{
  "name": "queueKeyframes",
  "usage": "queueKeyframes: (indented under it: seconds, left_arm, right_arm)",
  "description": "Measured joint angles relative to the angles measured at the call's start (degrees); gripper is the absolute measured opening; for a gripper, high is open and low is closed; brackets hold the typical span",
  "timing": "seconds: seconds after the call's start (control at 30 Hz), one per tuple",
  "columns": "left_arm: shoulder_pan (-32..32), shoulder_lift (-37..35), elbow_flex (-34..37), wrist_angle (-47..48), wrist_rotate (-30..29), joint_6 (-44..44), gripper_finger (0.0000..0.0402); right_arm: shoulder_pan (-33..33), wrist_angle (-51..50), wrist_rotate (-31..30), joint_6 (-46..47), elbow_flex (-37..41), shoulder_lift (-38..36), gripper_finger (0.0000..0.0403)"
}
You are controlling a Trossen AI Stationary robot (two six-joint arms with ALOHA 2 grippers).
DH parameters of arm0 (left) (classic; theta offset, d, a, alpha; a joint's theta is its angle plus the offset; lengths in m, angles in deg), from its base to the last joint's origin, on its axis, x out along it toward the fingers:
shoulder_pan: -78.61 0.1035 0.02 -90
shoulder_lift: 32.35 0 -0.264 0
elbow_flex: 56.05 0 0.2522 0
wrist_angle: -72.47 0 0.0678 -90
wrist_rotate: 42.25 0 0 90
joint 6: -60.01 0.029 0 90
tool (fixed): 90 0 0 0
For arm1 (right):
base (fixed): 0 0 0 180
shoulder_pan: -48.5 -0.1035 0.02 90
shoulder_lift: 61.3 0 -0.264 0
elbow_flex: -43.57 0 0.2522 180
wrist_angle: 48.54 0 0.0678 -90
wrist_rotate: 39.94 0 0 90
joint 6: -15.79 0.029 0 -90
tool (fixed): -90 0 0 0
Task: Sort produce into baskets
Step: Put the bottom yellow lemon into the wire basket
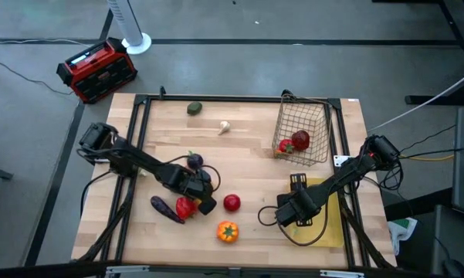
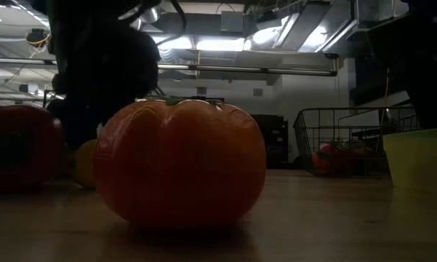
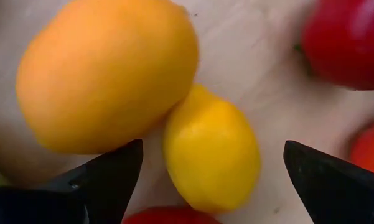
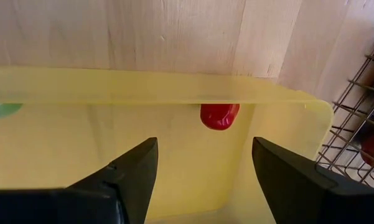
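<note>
Left gripper (image 3: 211,165), jaws released, hovers over a lemon (image 3: 213,152) touching an orange (image 3: 106,71) at the desk's (image 1: 247,150) seven o'clock. Right gripper (image 4: 202,165), jaws released and empty, hangs above the yellow tray (image 4: 143,87) at four o'clock.

A yellow lemon (image 3: 211,149) lies against an orange fruit (image 3: 106,71) on the pale wood table (image 1: 255,166). The wire basket (image 1: 303,131) is dark, the tray (image 4: 143,87) translucent yellow, the tomato (image 1: 227,231) orange with a green top.

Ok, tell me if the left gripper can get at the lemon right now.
Probably yes: the left gripper is open with the lemon between its fingers, though the orange touches the lemon.
</note>
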Motion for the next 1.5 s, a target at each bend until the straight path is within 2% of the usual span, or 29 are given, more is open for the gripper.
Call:
queueKeyframes:
  seconds: [0.17, 0.4, 0.53, 0.63, 0.9, 1.1, 1.3, 1.5]
  left_arm:
    - [0.8, 0.3, 0.0, -0.1, 0.1, 1.4, 0.0355]
    - [1.1, 0.3, 0.0, -0.1, 1.0, 1.5, 0.0266]
    - [1.1, 0.2, 0.0, -0.1, 3.3, 1.3, 0.0218]
    - [1.1, -0.2, 0.0, -0.1, 3.9, 1.1, 0.0196]
    - [1.4, -3.9, -2.9, -0.3, 4.8, 1.1, 0.0210]
    - [3.1, -5.6, -6.0, -3.4, 4.8, 3.1, 0.0213]
    - [6.5, -5.7, -7.0, -16.4, 4.3, 7.4, 0.0214]
    - [10.2, -5.6, -7.0, -30.1, -0.9, 16.0, 0.0214]
  right_arm:
    - [0.0, -0.1, 0.0, 0.0, 0.0, 0.0, 0.0257]
    - [-0.1, -1.4, 1.2, 0.2, 0.0, -0.4, 0.0257]
    - [-0.1, -2.0, -1.3, 2.4, 0.0, -3.7, 0.0257]
    - [-0.1, -1.9, -4.8, 2.8, 0.0, -7.4, 0.0257]
    - [-0.1, -0.9, -15.0, 4.4, 0.6, -16.7, 0.0257]
    - [0.0, 6.3, -17.8, 4.5, 7.6, -24.4, 0.0257]
    - [0.0, 14.5, -17.4, 5.4, 14.8, -30.3, 0.0257]
    - [0.0, 16.1, -17.4, 5.6, 16.5, -32.4, 0.0257]
